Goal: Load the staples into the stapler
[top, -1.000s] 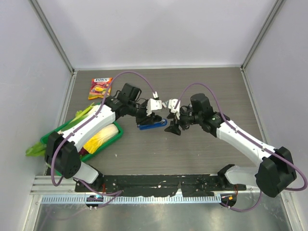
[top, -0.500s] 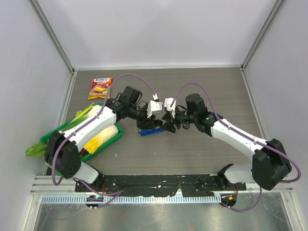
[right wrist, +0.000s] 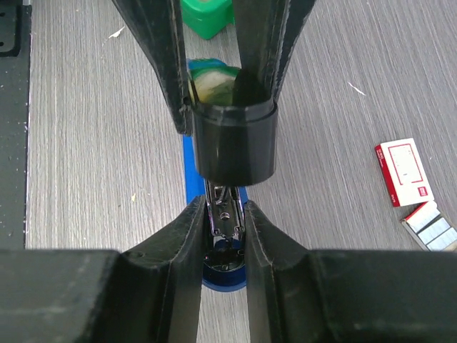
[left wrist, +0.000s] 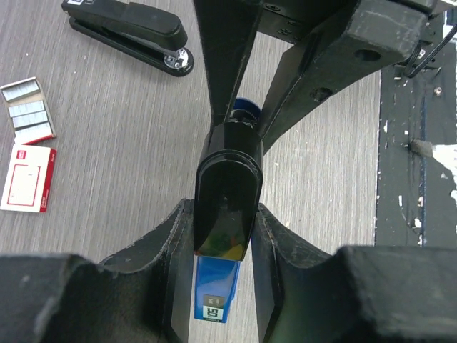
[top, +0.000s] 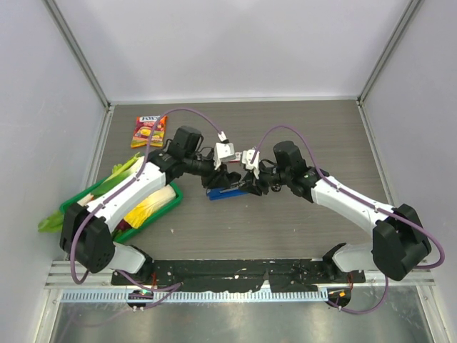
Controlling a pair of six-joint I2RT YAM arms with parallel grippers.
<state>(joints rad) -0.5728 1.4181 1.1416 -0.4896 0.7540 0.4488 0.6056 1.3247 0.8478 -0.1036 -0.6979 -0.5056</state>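
A blue-based stapler [top: 223,193] is held up above the table between both arms. Its black top cover [left wrist: 225,200] is swung up, and my left gripper [left wrist: 223,212] is shut on the sides of that cover, with the blue base [left wrist: 216,286] below. My right gripper [right wrist: 226,207] has its fingers pressed against the bare metal magazine [right wrist: 227,204] under the raised cover [right wrist: 234,146]. The staples [left wrist: 28,111] are silvery strips lying in an open white tray on the table, apart from both grippers; they also show as the staples [right wrist: 432,227] at the right edge of the right wrist view.
A second, all-black stapler [left wrist: 128,32] lies beyond the tray. A red-and-white box [left wrist: 27,179] sits beside the staples. A green tray [top: 169,202] of vegetables is at the left, and a candy packet [top: 148,131] at the back left.
My right gripper has closed its jaws onto the magazine. My left gripper has kept its hold on the raised cover, shifting slightly.
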